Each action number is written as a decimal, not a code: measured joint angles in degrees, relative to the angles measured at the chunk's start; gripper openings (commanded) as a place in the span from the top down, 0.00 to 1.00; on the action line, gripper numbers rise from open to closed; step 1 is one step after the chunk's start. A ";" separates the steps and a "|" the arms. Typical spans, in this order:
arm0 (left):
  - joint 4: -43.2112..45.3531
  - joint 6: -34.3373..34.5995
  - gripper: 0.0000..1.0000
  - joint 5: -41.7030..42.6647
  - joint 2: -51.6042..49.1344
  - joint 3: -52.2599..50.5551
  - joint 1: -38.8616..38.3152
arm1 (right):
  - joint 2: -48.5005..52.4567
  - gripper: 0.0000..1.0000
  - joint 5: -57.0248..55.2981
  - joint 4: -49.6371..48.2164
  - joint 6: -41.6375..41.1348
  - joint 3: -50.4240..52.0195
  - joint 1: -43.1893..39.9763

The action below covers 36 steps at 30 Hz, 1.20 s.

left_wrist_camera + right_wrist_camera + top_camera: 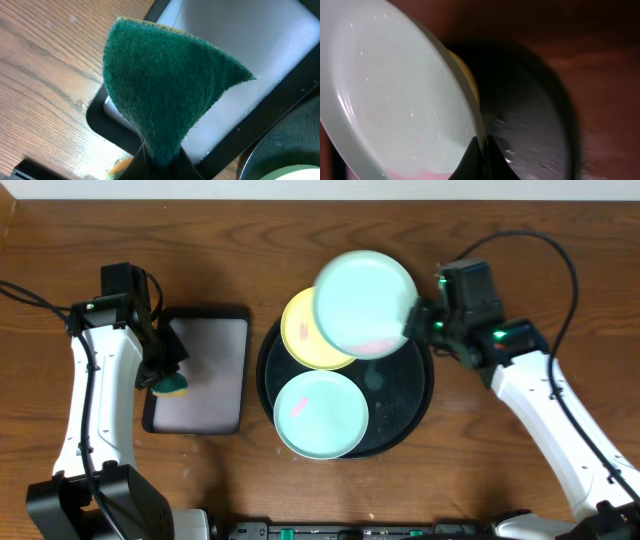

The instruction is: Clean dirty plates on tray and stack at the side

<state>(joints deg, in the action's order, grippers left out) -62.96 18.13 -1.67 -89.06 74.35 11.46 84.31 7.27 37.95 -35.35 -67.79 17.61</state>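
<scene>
The right gripper (418, 320) is pinched tight on the rim of 1 mint-teal plate (365, 302), holding it raised over the far side of the round black tray (400, 395), where it partly covers the pale yellow plate (298, 338). A pink smear (375, 344) shows near the gripped edge. The other mint-teal plate (320, 413) lies on the tray's near side. The left gripper (168, 378) is closed on a green scouring sponge (165, 85) above the left edge of the rectangular tray (210, 350).
</scene>
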 measured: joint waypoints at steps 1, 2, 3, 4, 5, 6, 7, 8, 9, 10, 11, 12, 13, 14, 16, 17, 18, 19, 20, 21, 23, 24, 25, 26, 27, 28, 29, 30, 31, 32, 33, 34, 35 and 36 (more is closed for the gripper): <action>0.00 0.00 0.92 0.02 0.00 0.00 0.00 | 0.00 0.99 -0.26 2.19 1.62 0.00 -1.07; 0.00 0.00 0.92 0.02 0.00 -0.02 0.00 | 0.02 0.99 -0.70 3.58 2.80 0.02 -1.99; 0.00 0.00 0.93 0.00 0.00 -0.02 0.00 | 0.04 0.99 -1.33 4.92 4.07 0.02 -2.69; 0.02 0.00 0.92 0.00 0.00 -0.02 0.00 | 0.04 0.99 -2.14 6.10 5.07 0.02 -3.23; 0.02 0.00 0.92 0.00 0.00 -0.02 0.00 | 0.04 0.99 -3.32 7.23 6.05 0.02 -3.61; 0.00 0.00 0.93 0.00 0.00 0.00 0.02 | 0.04 0.99 -4.37 7.98 6.99 0.02 -3.78; 0.00 0.00 0.92 0.00 0.00 -0.02 0.00 | 0.04 0.99 -5.60 8.26 7.65 0.02 -3.98; 0.00 0.00 0.93 0.00 0.00 -0.02 0.00 | 0.04 0.99 -6.25 8.33 8.02 0.02 -4.07; 0.00 0.00 0.92 0.00 0.00 0.00 0.00 | 0.04 0.99 -7.13 8.31 8.48 0.02 -4.15; 0.00 0.00 0.92 0.00 0.00 -0.02 0.00 | 0.04 0.99 -7.63 8.31 8.87 0.02 -4.15; 0.00 0.00 0.93 0.00 0.00 -0.02 0.00 | 0.04 0.99 -8.07 8.33 9.05 0.02 -4.15; 0.00 0.00 0.93 0.00 0.00 -0.02 0.00 | 0.04 0.99 -8.41 8.31 9.29 0.02 -4.15; 0.04 0.00 0.93 0.00 0.00 -0.02 0.00 | 0.04 0.99 -8.50 8.28 9.35 0.02 -4.11; 0.11 0.00 0.93 0.00 0.00 -0.07 0.00 | 0.04 0.99 -8.55 8.31 9.49 0.02 -4.09; 0.46 0.00 0.93 0.00 0.00 -0.46 0.00 | 0.04 0.99 -8.59 8.31 9.57 0.02 -3.89; 0.42 0.00 0.92 0.00 0.00 -0.70 0.00 | 0.04 0.99 -8.79 8.28 9.68 0.02 -3.67; 0.44 0.00 0.92 0.00 0.00 -0.90 0.00 | 0.04 0.99 -8.79 8.26 9.75 0.02 -3.28; 0.46 0.00 0.93 0.02 0.00 -1.01 0.00 | 0.04 0.99 -8.92 8.26 9.79 0.02 -2.71; 0.55 0.00 0.93 0.00 0.00 -1.03 0.00 | 0.04 0.99 -8.90 8.15 9.81 0.02 -2.25; 0.68 0.00 0.92 0.00 0.00 -1.05 0.00 | 0.04 0.99 -8.90 8.02 9.92 0.02 -1.81; 0.96 0.00 0.93 0.00 0.00 -1.05 0.00 | 0.04 0.99 -8.81 7.39 9.99 0.02 -1.07; 1.11 0.00 0.93 0.00 0.00 -1.05 0.00 | 0.04 0.99 -8.81 6.97 9.99 0.02 -0.61; 1.18 0.00 0.92 0.00 0.00 -1.05 0.00 | 0.04 0.99 -8.81 6.60 9.99 0.02 -0.35; 1.27 0.00 0.92 0.00 0.00 -1.05 0.00 | 0.04 0.99 -8.79 6.23 9.97 0.02 -0.17; 1.29 0.00 0.93 0.00 0.00 -1.05 0.00 | 0.04 0.99 -8.81 5.90 9.94 0.02 0.17; 1.29 0.00 0.93 0.00 0.00 -1.05 0.00 | 0.07 0.99 -8.87 5.73 9.94 0.02 0.44; 1.29 0.00 0.92 0.00 0.00 -1.05 0.00 | 0.11 0.99 -8.90 5.60 9.92 0.02 0.72; 1.29 0.00 0.93 0.00 0.00 -1.05 0.00 | 0.24 0.99 -8.98 5.40 9.92 0.02 1.18; 1.29 0.00 0.93 0.00 0.00 -1.05 0.00 | 0.44 0.99 -9.01 5.25 9.92 0.02 1.55; 1.29 0.00 0.92 0.00 0.00 -1.05 0.00 | 0.81 0.99 -8.96 4.92 9.92 0.02 1.99; 1.29 0.00 0.93 0.00 0.00 -1.05 0.00 | 1.11 0.99 -8.98 4.72 9.92 0.02 2.38; 1.31 0.00 0.93 0.00 0.00 -1.05 0.00 | 1.53 0.99 -9.01 4.52 9.92 0.02 2.78; 1.29 0.00 0.93 0.00 0.00 -1.05 0.02 | 2.03 0.99 -8.81 4.31 9.92 0.02 2.95; 1.31 0.00 0.92 0.00 0.00 -1.05 0.00 | 2.45 0.99 -8.79 4.13 9.92 0.02 3.02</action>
<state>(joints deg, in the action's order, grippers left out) -61.65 18.13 -1.67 -89.06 73.30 11.46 86.76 -1.52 42.09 -25.43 -67.77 20.62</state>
